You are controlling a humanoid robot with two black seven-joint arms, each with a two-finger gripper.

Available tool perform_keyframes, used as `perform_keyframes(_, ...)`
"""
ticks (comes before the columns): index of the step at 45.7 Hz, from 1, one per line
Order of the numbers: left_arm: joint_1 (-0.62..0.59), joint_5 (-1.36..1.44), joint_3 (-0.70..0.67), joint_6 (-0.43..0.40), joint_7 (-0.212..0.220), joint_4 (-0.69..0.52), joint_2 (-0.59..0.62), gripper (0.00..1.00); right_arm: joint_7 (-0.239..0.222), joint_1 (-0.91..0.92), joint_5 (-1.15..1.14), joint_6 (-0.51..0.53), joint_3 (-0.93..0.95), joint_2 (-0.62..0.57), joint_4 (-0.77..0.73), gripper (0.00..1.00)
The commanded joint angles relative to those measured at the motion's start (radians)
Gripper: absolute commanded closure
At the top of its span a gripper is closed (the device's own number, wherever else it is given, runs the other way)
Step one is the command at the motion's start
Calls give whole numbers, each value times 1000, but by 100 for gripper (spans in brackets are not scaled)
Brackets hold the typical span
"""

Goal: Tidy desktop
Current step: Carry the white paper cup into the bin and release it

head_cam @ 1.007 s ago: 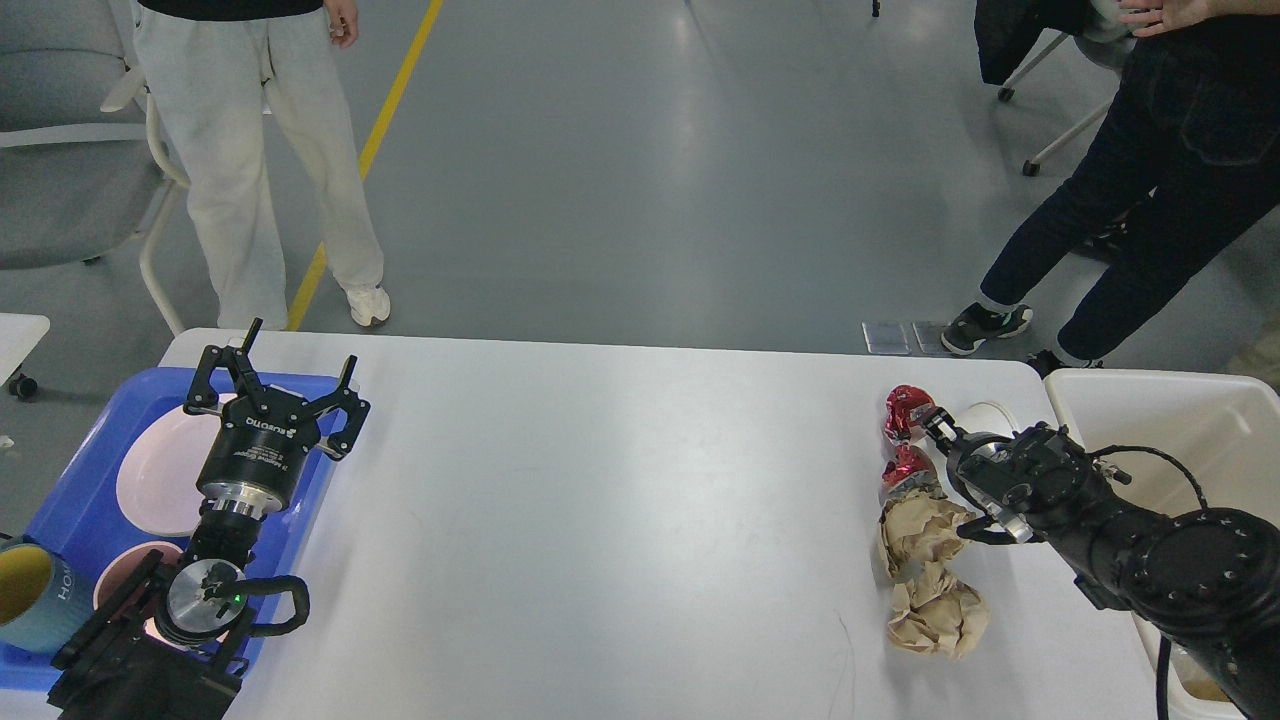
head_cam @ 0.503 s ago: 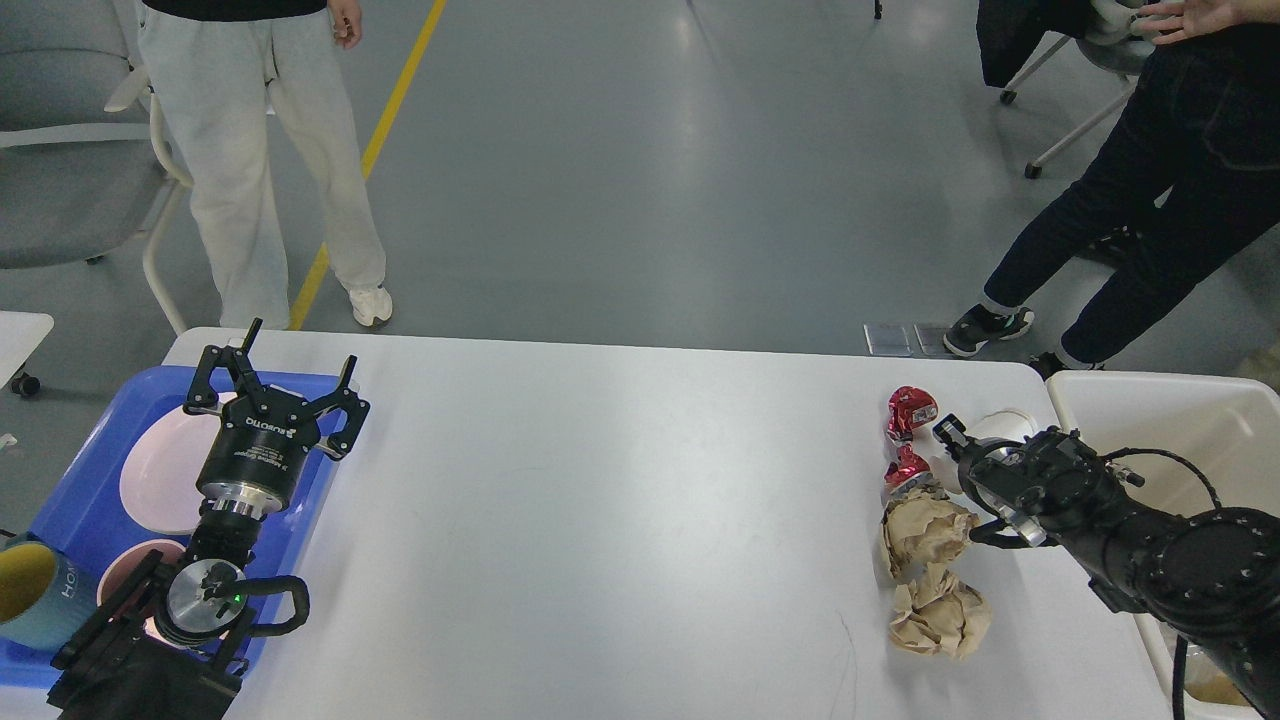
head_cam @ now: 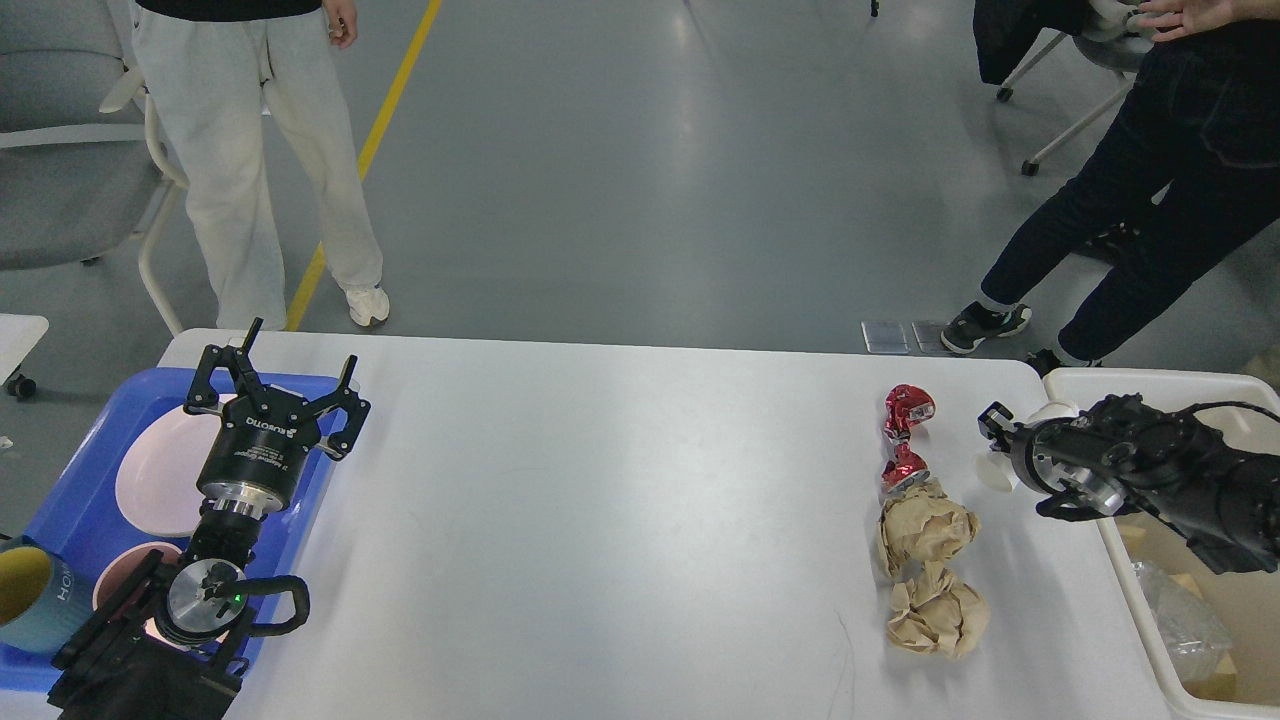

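Observation:
The white desktop [head_cam: 600,520] carries two crumpled red foil wrappers [head_cam: 908,410] and two crumpled brown paper balls [head_cam: 925,525] in a row near its right end. My right gripper [head_cam: 1015,462] is at the table's right edge, beside the cream-white bin [head_cam: 1180,385]. It is shut on a small white cup [head_cam: 998,474] held above the tabletop. My left gripper [head_cam: 290,360] is open and empty, hovering over the far-right part of the blue tray [head_cam: 70,510].
The blue tray holds a pink plate [head_cam: 150,480], a pink bowl [head_cam: 115,590] and a teal mug [head_cam: 30,600]. The bin holds clear plastic and paper scraps [head_cam: 1180,630]. Two people stand beyond the table's far edge, with chairs at far left and right.
My right gripper has lifted the white cup from beside the red wrappers and carried it right, to the bin's edge. The left arm has not moved.

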Motion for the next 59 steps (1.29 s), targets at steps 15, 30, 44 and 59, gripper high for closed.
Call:
perform_keyframes(15,0,0,0,0,0,0,0,3,-18,978,-45,293,-757,-54,752,100)
perform_keyframes(30,0,0,0,0,0,1,2,3,310,1258,-43,552,-1034,134,895,100)
perform_keyframes(44,2,0,0,-1,0,0,2,3,333,1261,-72,548,-1090,67,870,100)
perform_keyframes(59,2,0,0,0,-2,0,2,3,324,832,-177,480,-1020,-305,525,100)
